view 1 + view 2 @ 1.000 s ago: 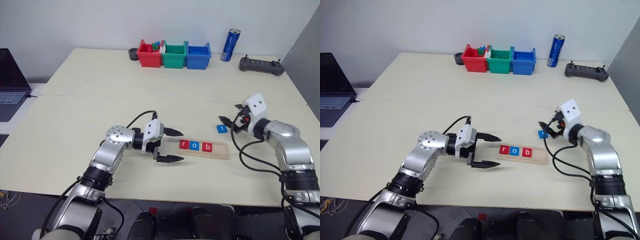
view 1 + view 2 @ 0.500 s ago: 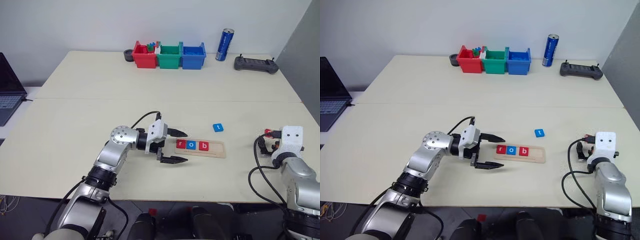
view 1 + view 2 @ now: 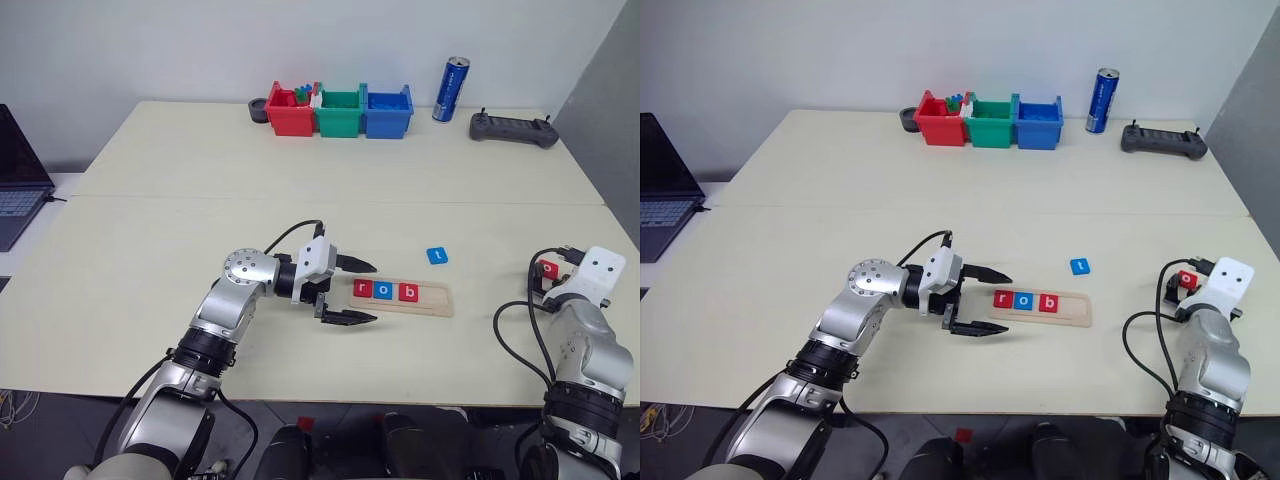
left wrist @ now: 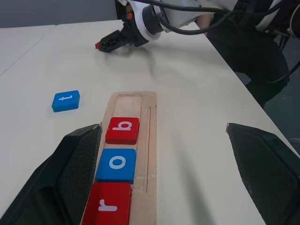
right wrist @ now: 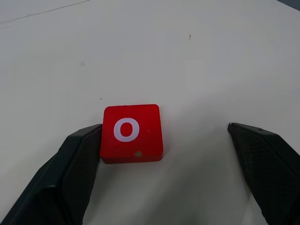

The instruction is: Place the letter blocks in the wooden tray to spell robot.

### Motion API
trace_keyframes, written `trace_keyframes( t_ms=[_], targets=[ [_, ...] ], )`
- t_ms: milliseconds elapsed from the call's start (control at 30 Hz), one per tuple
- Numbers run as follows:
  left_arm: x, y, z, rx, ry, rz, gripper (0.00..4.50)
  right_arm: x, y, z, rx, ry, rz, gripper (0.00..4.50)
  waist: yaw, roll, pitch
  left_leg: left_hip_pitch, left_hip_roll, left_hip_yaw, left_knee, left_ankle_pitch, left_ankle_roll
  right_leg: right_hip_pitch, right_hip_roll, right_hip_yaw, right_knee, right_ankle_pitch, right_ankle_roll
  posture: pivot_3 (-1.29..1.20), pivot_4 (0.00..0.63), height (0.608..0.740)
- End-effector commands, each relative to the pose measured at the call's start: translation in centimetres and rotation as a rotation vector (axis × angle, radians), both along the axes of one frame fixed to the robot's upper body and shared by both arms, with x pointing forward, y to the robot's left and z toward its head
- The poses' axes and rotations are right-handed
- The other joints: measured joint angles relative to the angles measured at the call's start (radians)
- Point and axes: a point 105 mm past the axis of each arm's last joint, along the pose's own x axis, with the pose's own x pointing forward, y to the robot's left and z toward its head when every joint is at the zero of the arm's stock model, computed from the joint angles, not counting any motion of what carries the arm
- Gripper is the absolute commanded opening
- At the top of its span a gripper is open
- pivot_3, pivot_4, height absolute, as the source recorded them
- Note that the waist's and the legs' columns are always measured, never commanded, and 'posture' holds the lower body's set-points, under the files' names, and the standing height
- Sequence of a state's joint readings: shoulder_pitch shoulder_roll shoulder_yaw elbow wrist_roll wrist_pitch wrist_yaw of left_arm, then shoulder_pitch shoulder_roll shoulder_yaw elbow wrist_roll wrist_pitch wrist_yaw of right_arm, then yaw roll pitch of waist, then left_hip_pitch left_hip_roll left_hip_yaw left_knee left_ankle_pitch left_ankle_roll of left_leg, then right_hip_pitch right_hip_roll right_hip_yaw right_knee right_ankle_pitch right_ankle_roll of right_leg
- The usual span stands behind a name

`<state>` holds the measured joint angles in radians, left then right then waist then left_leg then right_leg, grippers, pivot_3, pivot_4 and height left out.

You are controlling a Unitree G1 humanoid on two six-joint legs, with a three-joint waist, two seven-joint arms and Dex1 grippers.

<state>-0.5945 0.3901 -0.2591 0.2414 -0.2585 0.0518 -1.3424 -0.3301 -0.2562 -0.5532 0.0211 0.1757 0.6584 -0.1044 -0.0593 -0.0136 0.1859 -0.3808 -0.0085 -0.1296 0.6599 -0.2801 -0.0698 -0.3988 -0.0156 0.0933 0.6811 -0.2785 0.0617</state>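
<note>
Your right gripper (image 5: 164, 178) gapes around the red "o" block (image 5: 131, 133), one finger apparently touching it. Your left gripper (image 3: 350, 292) hangs wide, empty, beside the wooden tray (image 3: 438, 301).

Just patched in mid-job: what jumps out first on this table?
The wooden tray near the table's front edge already holds r, o, b, with the open left gripper at its left end. The blue t block lies loose just behind the tray. Far to the right, the open right gripper straddles the red o block, one finger touching it.
</note>
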Motion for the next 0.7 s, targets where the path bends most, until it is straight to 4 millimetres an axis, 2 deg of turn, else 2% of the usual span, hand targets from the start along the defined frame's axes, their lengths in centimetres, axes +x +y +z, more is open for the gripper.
trace_keyframes(
  t_ms=[33,333,433,667,700],
  targets=[
    [-0.1,0.0,0.9,-0.013,-0.053,-0.001,4.50,0.8,0.8,0.5,0.002,-0.025,0.060,4.48,-0.002,0.000,0.000,0.000,0.000,0.000,0.000,0.000,0.000,0.000,0.000,0.000,0.000,0.000,0.000,0.00,0.150,0.740],
    [0.0,0.1,0.9,-0.016,-0.059,0.009,4.50,1.4,1.0,-0.4,0.010,-0.002,0.094,4.48,-0.007,0.000,0.000,0.000,0.000,0.000,0.000,0.000,0.000,0.000,0.001,0.000,0.000,0.000,0.000,0.00,0.150,0.740],
    [0.1,0.1,1.0,-0.018,-0.062,0.013,4.50,1.2,0.7,-0.6,-0.005,0.003,0.084,3.92,-0.007,0.000,0.000,0.001,0.001,0.000,0.000,0.000,0.000,0.000,0.001,0.000,0.000,0.000,0.000,0.00,0.150,0.740],
    [0.2,0.0,1.0,-0.019,-0.064,0.010,4.50,0.7,1.1,-0.5,-0.029,0.011,0.120,1.57,-0.008,0.000,0.000,0.001,0.001,0.000,0.000,0.000,0.000,0.000,0.001,0.000,0.000,0.000,0.000,0.00,0.150,0.740],
    [0.2,-0.1,1.0,-0.020,-0.064,0.008,4.50,0.6,1.5,-0.3,-0.036,0.017,0.144,1.45,-0.007,0.000,0.000,0.000,0.001,0.000,0.000,0.000,0.000,0.000,0.001,0.000,0.000,0.000,0.000,0.00,0.150,0.740]
  ],
)
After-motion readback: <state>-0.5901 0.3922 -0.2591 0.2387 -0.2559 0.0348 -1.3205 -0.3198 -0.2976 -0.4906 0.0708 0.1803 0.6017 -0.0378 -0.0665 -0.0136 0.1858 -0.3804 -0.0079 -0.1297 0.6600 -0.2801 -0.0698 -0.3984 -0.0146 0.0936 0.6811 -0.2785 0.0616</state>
